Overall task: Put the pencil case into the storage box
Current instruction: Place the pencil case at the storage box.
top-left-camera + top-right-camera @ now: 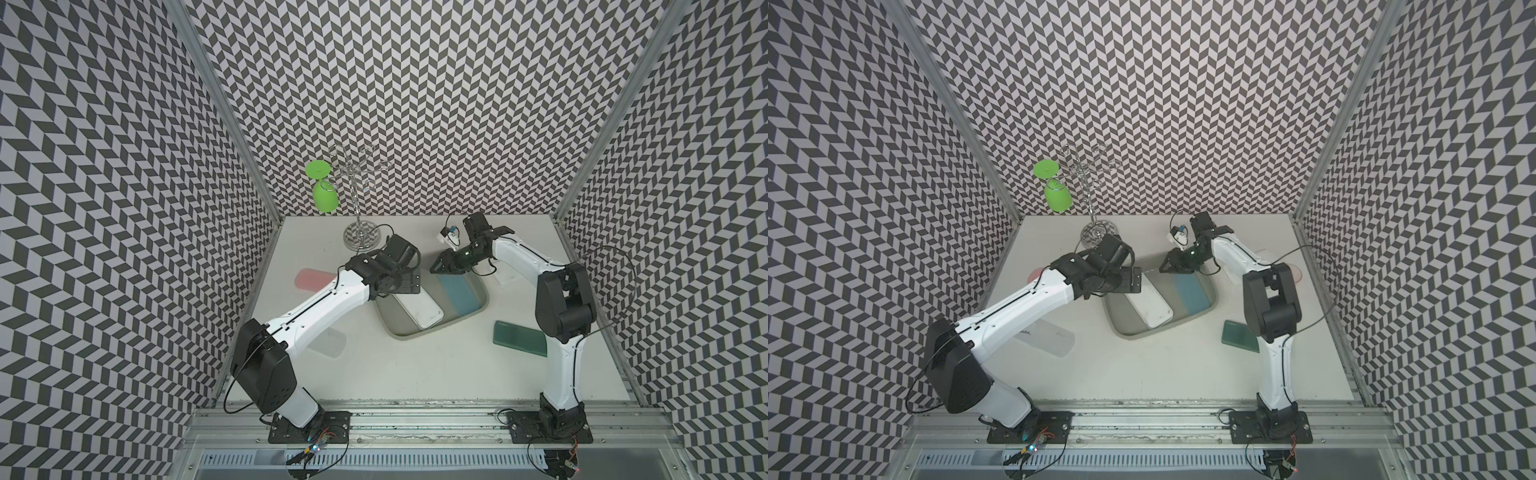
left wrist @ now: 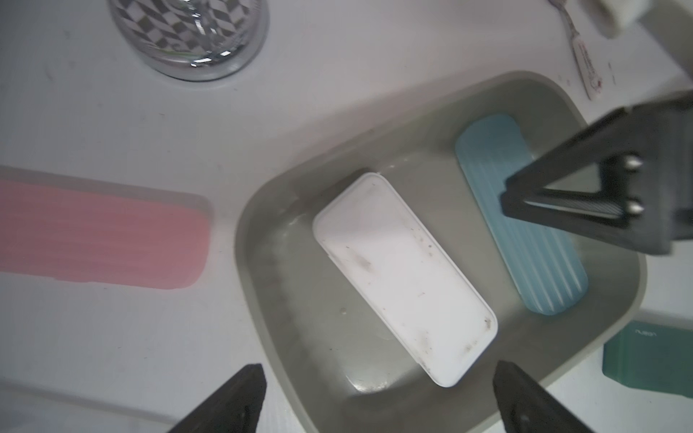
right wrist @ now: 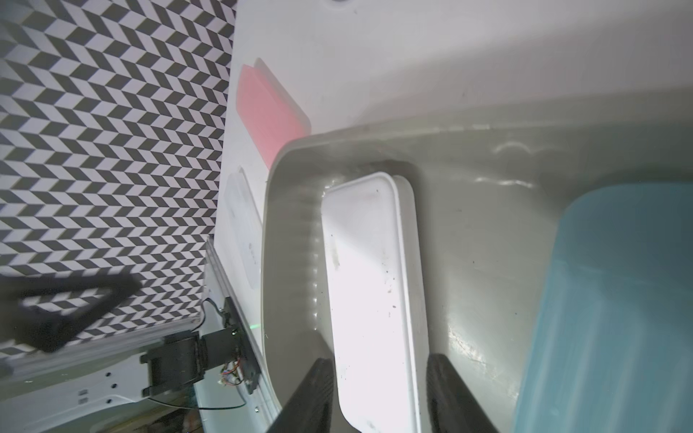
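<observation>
Left gripper (image 2: 378,367): spread wide, empty, above storage box (image 1: 398,335).
Right gripper (image 3: 378,360): you see it parted, empty.
In storage box: white pencil case (image 1: 419,309), blue pencil case (image 1: 459,293).

The storage box (image 2: 262,270) is grey plastic, its inner walls smooth with a soft sheen. The white pencil case (image 2: 405,277) is smooth hard plastic, scuffed and speckled with dark marks. The blue case (image 2: 540,277) is matt and finely ribbed. The pink case (image 2: 101,232) looks frosted and translucent. The rack base (image 2: 191,33) is mirror-polished metal, standing on a matt white table (image 2: 112,356).
</observation>
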